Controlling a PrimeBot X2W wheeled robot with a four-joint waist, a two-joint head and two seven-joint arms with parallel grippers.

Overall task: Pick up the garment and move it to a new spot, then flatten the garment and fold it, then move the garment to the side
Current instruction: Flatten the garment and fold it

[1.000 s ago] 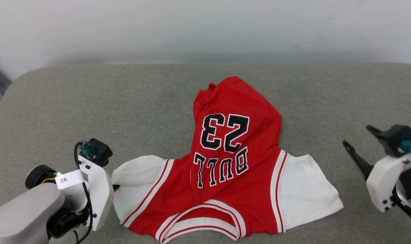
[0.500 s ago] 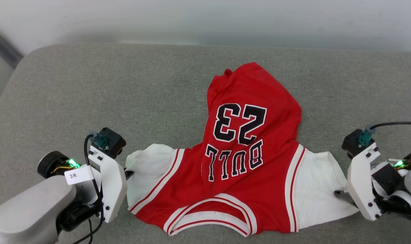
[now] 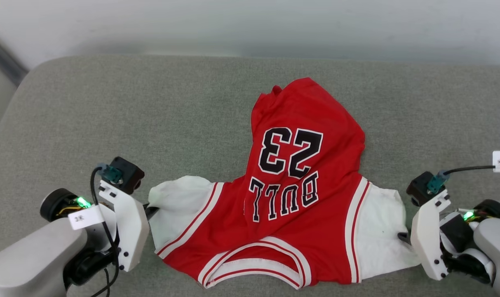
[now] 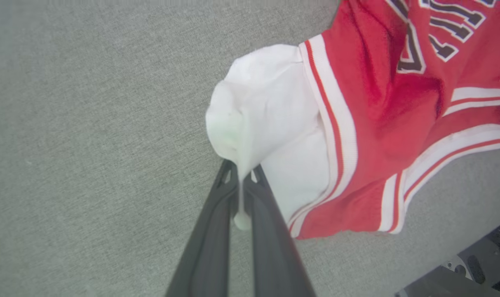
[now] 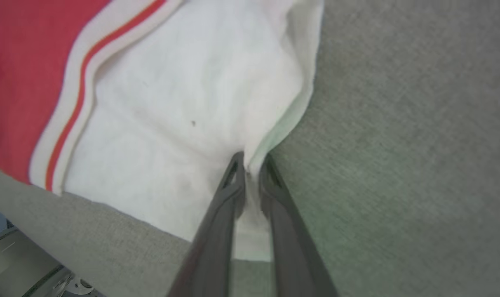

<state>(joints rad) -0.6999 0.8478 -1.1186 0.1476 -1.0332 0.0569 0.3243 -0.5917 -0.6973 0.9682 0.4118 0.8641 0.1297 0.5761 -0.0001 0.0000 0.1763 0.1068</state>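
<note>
The garment (image 3: 291,198), a red jersey with white sleeves and black "23" and "BULL", lies on the grey cushion with its collar toward me and its lower half bunched up at the far side. My left gripper (image 3: 151,211) is shut on the edge of the white sleeve on that side; the left wrist view has the fabric (image 4: 270,123) pinched between the fingers of the left gripper (image 4: 242,169). My right gripper (image 3: 400,236) is at the other sleeve's outer edge. Its wrist view has the right gripper (image 5: 252,159) closing on the white sleeve cloth (image 5: 171,123).
The grey cushion (image 3: 151,115) spreads wide on both sides of the jersey and beyond it, up to a pale wall (image 3: 250,24). Its rounded left corner (image 3: 23,78) drops away. The cushion's near edge (image 5: 27,206) runs just below the jersey.
My right gripper came in from the far right, where it stood open, to the right sleeve's edge and is closing on it. The left gripper kept its hold. The camera shifted.
</note>
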